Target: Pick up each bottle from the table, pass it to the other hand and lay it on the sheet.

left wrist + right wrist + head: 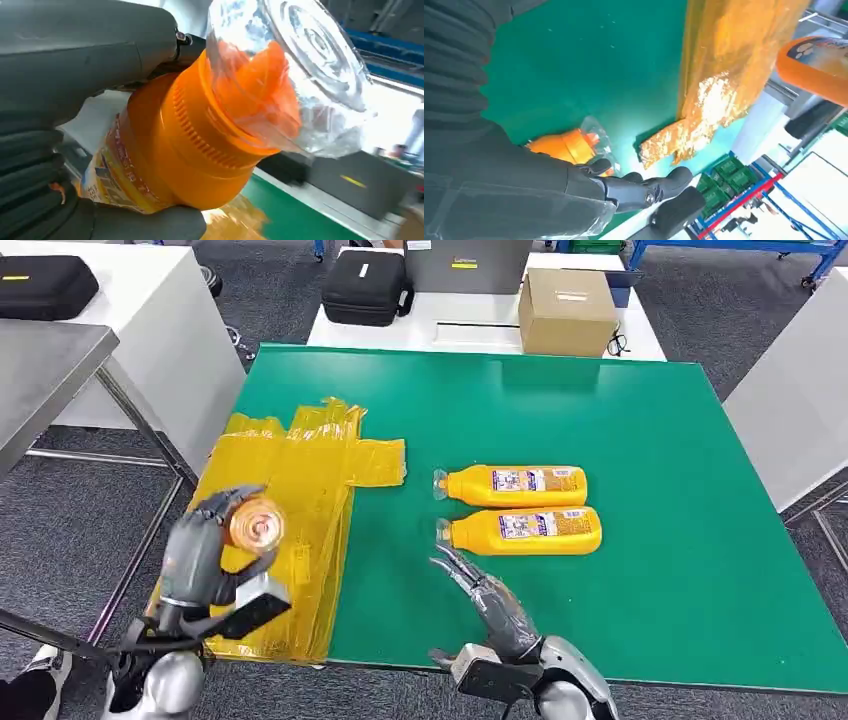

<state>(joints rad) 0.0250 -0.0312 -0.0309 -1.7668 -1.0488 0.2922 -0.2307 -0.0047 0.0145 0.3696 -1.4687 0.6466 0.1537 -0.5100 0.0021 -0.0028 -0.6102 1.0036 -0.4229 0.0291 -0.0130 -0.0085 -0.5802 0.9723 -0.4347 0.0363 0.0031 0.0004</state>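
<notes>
Now, left hand (pixel 205 550): clamped round an orange bottle (pixel 256 524) above the yellow sheet (pixel 300 500), seemingly ready to lay it
Right hand (pixel 490 605): fingers apart, empty, near two bottles (pixel 520 508) on the green table (pixel 650 440)

Your left hand (pixel 205 550) is raised at the left side, its fingers (pixel 225 502) wrapped around a bottle (pixel 256 524). Your right hand (pixel 490 605) reaches forward with its fingers (pixel 455 565) straight, apart and holding nothing.
</notes>
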